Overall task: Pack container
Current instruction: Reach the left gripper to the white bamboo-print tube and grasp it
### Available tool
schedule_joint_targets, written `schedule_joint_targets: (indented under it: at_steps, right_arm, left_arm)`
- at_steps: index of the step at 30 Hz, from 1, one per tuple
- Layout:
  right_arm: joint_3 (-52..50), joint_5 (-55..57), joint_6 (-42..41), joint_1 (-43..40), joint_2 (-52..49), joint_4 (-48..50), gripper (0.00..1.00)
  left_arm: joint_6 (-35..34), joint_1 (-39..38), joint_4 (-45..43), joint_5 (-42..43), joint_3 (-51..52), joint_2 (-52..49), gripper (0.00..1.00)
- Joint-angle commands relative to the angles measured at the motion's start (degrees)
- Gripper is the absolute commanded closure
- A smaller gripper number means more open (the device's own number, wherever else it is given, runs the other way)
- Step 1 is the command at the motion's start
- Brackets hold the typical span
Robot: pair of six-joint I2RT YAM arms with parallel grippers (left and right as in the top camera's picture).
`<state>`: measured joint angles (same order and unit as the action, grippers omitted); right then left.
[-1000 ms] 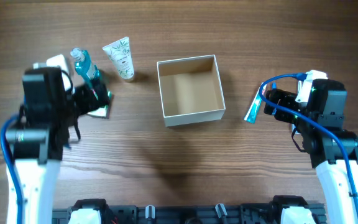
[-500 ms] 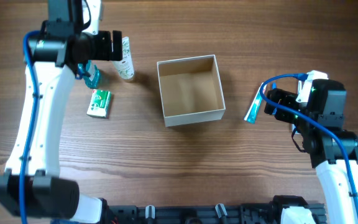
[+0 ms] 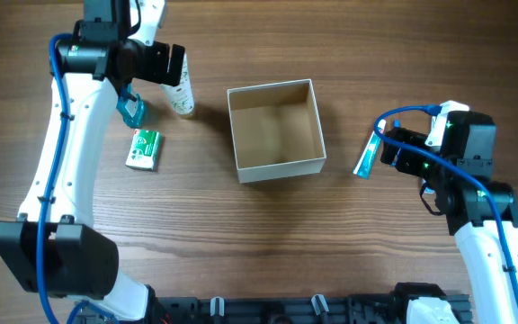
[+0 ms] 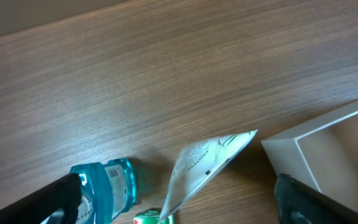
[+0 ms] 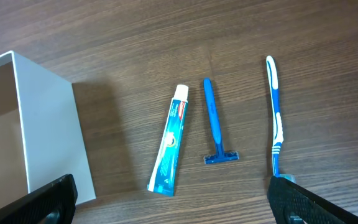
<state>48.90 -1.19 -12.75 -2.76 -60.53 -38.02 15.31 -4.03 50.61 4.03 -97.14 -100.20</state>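
Observation:
The container (image 3: pixel 275 164), a white box with a tan inside, stands open in the middle of the table, with nothing visible inside. My left gripper (image 3: pixel 171 65) is open above a white tube with a leaf print (image 3: pixel 183 97), with a blue mouthwash bottle (image 3: pixel 130 108) beside it. In the left wrist view (image 4: pixel 179 210) the tube (image 4: pixel 204 165) lies between the wide-apart fingers, the bottle (image 4: pixel 107 186) at the left. My right gripper (image 3: pixel 389 148) is open and empty over a toothpaste tube (image 5: pixel 171 140), a blue razor (image 5: pixel 215 124) and a blue toothbrush (image 5: pixel 276 118).
A small green box (image 3: pixel 144 149) lies flat on the table near the bottle; its top edge shows in the left wrist view (image 4: pixel 151 218). The container's wall appears at the right of the left wrist view (image 4: pixel 278 152) and at the left of the right wrist view (image 5: pixel 48 124).
My left arm has swung from the near left out to the far left, over the tube and bottle, uncovering the green box. The right arm has barely moved.

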Motion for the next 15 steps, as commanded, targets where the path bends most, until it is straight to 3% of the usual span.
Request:
schedule_joint_targets:
  at_steps: [1, 7, 15]
  right_arm:
    - [1.29, 1.18, -0.94, 0.28, -0.26, 0.46, 0.0]
    - [1.29, 1.2, -0.92, 0.28, -0.26, 0.46, 0.0]
    - [1.29, 1.2, -0.92, 0.28, -0.26, 0.48, 0.0]
  left_arm:
    - [2.51, -0.37, 0.31, 4.79, -1.44, -2.91, 0.0]
    - [3.85, -1.4, 0.68, 5.22, -1.44, -4.87, 0.02]
    - [4.46, -2.01, 2.49, 5.11, -1.44, -5.68, 0.24]
